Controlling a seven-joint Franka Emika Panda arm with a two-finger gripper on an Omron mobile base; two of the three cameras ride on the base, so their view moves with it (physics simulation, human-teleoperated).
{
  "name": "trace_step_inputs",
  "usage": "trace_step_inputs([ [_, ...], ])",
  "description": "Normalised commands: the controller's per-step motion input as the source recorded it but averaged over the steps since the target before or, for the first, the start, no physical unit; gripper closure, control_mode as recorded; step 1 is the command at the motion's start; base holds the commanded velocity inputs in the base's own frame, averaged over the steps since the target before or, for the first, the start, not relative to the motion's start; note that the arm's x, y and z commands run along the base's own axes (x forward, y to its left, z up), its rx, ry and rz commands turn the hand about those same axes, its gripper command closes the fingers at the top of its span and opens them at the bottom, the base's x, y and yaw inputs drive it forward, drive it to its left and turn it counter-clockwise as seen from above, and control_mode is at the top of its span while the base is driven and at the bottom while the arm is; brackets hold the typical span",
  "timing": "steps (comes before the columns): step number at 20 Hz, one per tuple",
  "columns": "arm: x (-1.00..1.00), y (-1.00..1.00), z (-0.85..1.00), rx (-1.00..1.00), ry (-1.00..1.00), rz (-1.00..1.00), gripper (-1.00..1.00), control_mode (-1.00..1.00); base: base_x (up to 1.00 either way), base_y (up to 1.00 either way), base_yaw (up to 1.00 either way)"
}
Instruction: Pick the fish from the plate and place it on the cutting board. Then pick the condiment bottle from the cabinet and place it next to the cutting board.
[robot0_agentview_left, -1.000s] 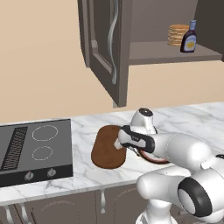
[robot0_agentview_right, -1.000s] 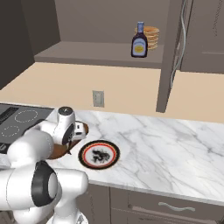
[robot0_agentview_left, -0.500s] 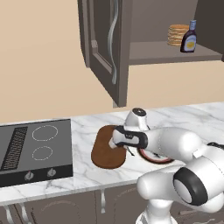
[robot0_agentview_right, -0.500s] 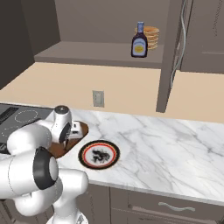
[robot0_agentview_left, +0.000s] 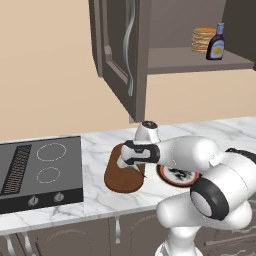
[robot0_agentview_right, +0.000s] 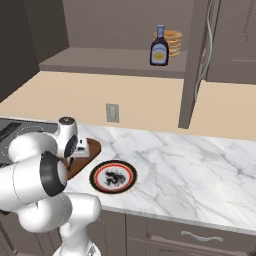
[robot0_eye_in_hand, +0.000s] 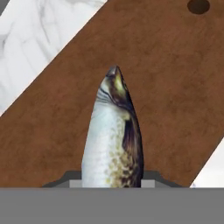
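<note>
My gripper (robot0_eye_in_hand: 111, 179) is shut on the fish (robot0_eye_in_hand: 112, 135), a silver-grey fish whose head points away from the hand. It hangs just over the dark-brown cutting board (robot0_eye_in_hand: 175, 87). From the left base view the gripper (robot0_agentview_left: 130, 167) sits low over the cutting board (robot0_agentview_left: 117, 181), with a pale bit of the fish (robot0_agentview_left: 122, 162) showing under it. The plate (robot0_agentview_left: 166, 176) lies right of the board with its dark motif bare, and the plate (robot0_agentview_right: 96, 178) shows again beside the board (robot0_agentview_right: 90, 149). The condiment bottle (robot0_agentview_left: 216, 44) (robot0_agentview_right: 159, 47) stands on the open cabinet's shelf, beside the door (robot0_agentview_left: 117, 47).
A tan stack of pancakes (robot0_agentview_left: 202, 40) (robot0_agentview_right: 174, 42) sits behind the bottle. A black cooktop (robot0_agentview_left: 37, 167) lies left of the board. The marble counter (robot0_agentview_right: 200, 165) stretches right of the plate. A wall outlet (robot0_agentview_right: 112, 112) is above it.
The arm has shifted slightly left over the cutting board, carrying the fish, and has come lower over the board.
</note>
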Motion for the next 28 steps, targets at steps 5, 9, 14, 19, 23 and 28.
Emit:
trace_step_inputs([
  [5,0.15,0.23,-0.03,0.0,0.06,-0.02,1.0,-1.0,0.0,0.0,0.0],
  [9,0.13,0.2,-0.25,0.0,0.0,-0.01,1.0,-1.0,0.0,0.0,0.0],
  [14,0.04,0.11,-0.41,0.0,-0.02,0.0,1.0,-1.0,0.0,0.0,0.0],
  [19,0.08,0.06,-0.35,0.0,-0.02,0.0,1.0,-1.0,0.0,0.0,0.0],
  [23,0.06,0.14,-0.26,0.0,-0.02,0.0,-1.0,-1.0,0.0,0.0,0.0],
  [28,0.01,0.03,-0.06,0.02,-0.01,0.0,-1.0,-1.0,0.0,0.0,0.0],
])
